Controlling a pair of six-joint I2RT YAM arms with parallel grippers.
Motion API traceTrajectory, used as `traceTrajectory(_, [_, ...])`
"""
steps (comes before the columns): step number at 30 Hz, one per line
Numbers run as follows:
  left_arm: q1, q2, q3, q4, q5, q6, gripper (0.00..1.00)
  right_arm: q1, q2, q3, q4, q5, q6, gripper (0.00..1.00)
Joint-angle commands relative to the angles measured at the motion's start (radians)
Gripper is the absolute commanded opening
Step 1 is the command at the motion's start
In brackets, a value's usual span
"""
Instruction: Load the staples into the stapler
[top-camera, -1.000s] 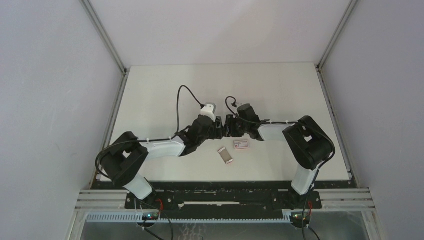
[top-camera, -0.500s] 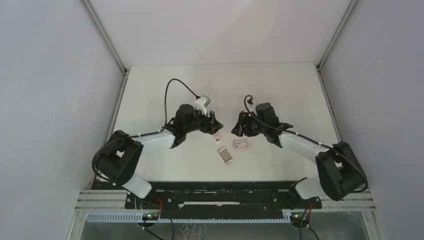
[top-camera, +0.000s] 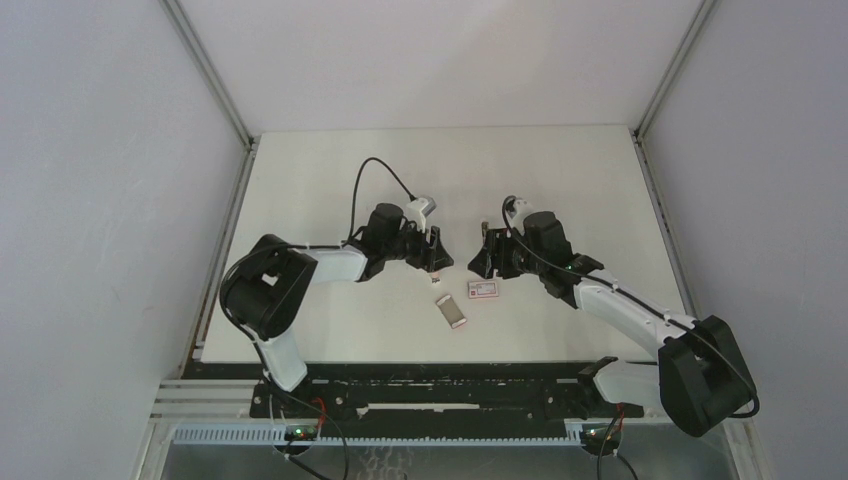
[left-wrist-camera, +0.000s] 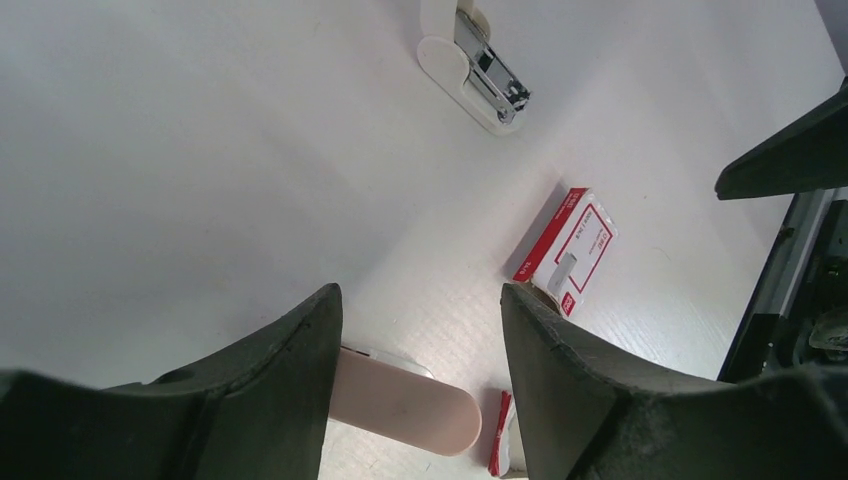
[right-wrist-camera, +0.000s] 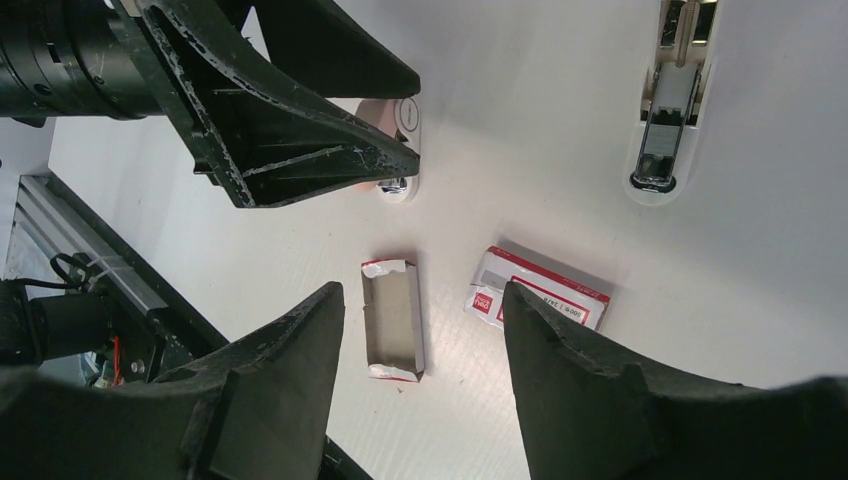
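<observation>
The small red-and-white tray (right-wrist-camera: 392, 320) lies on the table, its inside flat grey-brown; the staples themselves are out of view. Its carton sleeve (right-wrist-camera: 540, 290) lies right of it, also seen in the top view (top-camera: 484, 289). A white stapler (right-wrist-camera: 668, 110) lies open with its metal channel showing. A pink stapler (left-wrist-camera: 405, 400) lies shut, partly behind my left fingers. My left gripper (left-wrist-camera: 420, 300) hovers open above the pink stapler, holding nothing. My right gripper (right-wrist-camera: 424, 295) is open and empty above the tray and carton. In the top view the two grippers (top-camera: 432, 252) (top-camera: 487, 255) face each other.
All items sit in the near middle of the white table (top-camera: 330, 170). Grey walls close in the left, right and back. The metal rail (top-camera: 450, 385) with the arm bases runs along the near edge.
The two grippers, close together a second ago, have moved apart. The tray now lies on the table below where they were. The right jaws have widened.
</observation>
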Motion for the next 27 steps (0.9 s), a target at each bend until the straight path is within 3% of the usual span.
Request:
traceTrajectory(1, [0.007,-0.006,0.043,-0.059,0.012,0.037,0.64,-0.002,-0.033,-0.003,0.011,-0.003,-0.016,0.59])
traceTrajectory(27, [0.012,-0.234,-0.211,-0.117,0.027,0.040,0.63,-0.019,-0.102,-0.030,0.002,0.004,-0.005,0.59])
